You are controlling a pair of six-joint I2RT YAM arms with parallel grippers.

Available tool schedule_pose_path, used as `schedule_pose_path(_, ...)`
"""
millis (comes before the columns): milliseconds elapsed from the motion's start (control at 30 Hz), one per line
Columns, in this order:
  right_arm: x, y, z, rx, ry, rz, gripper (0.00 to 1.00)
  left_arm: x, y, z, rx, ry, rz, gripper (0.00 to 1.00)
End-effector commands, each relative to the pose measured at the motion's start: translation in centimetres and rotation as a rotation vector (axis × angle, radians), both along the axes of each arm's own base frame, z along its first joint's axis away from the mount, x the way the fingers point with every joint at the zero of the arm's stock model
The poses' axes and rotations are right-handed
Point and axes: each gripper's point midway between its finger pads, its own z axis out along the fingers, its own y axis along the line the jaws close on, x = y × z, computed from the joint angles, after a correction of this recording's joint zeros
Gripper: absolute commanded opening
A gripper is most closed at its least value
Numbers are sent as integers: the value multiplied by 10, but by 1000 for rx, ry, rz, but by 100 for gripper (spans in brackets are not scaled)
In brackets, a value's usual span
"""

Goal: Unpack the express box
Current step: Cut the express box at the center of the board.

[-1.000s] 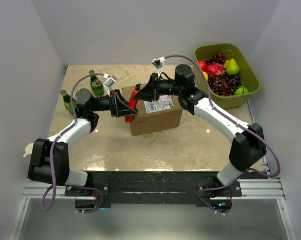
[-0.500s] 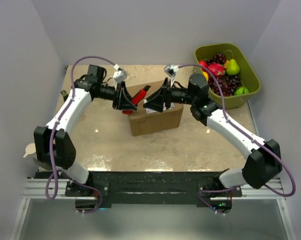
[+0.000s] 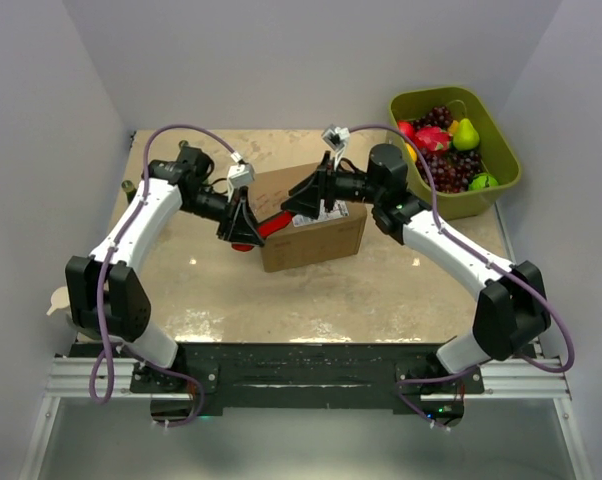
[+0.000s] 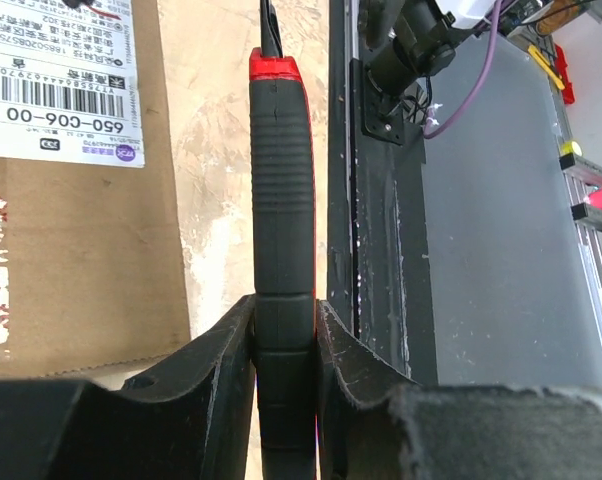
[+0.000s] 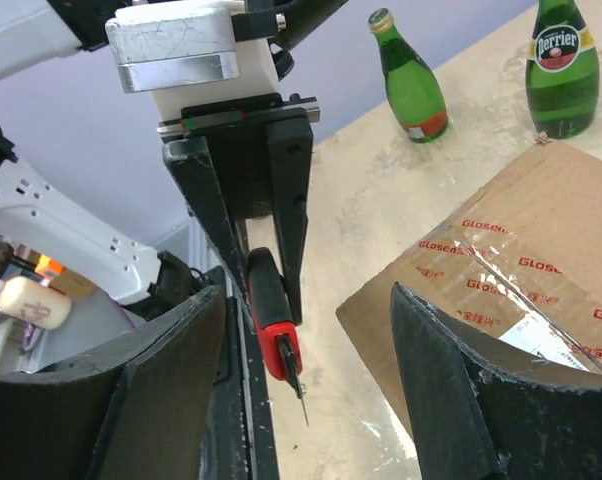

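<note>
The express box (image 3: pixel 316 235) is a brown carton at the table's middle with taped flaps and a white label (image 4: pixel 56 90). It also shows in the left wrist view (image 4: pixel 81 260) and the right wrist view (image 5: pixel 511 270). My left gripper (image 3: pixel 243 225) (image 4: pixel 284 310) is shut on a red and black utility knife (image 4: pixel 281 190) (image 3: pixel 274 223), just left of the box. The knife's thin blade (image 5: pixel 299 395) points toward the box's left edge, above the table. My right gripper (image 3: pixel 306 198) (image 5: pixel 306 295) is open and empty, over the box top and facing the knife (image 5: pixel 271 320).
An olive-green tub (image 3: pixel 504 150) of fruit stands at the back right. Two green glass bottles (image 5: pixel 411 80) (image 5: pixel 566 70) stand behind the box at the back left, mostly hidden by the left arm in the top view. White walls close in the table.
My left gripper has swung down and nearer with the knife, which now lies level by the box's left edge. My right gripper has shifted slightly right over the box top.
</note>
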Motion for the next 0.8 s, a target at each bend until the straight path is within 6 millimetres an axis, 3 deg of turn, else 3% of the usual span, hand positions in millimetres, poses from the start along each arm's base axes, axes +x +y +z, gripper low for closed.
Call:
schedule_pose_path(0,-1,0,16,-8,-123,41,71,-12,0,12,-19,-42,-17,0)
schedule_pose_path(167,-29,3,7,-15,-122,227,70,-10,0,12,-3,-49,-19,0)
schedule_pose_path(433,-32,5,-14,-59,-118,278,63,-14,-4,8,36,-79,-59,0)
schedule_pose_path(633,-40,7,-19,-57,-111,348,51,-16,-5,6,51,-86,-67,0)
schedule_pose_path(767,-45,6,-24,-74,-128,381,48,-14,-6,5,56,-90,-61,0)
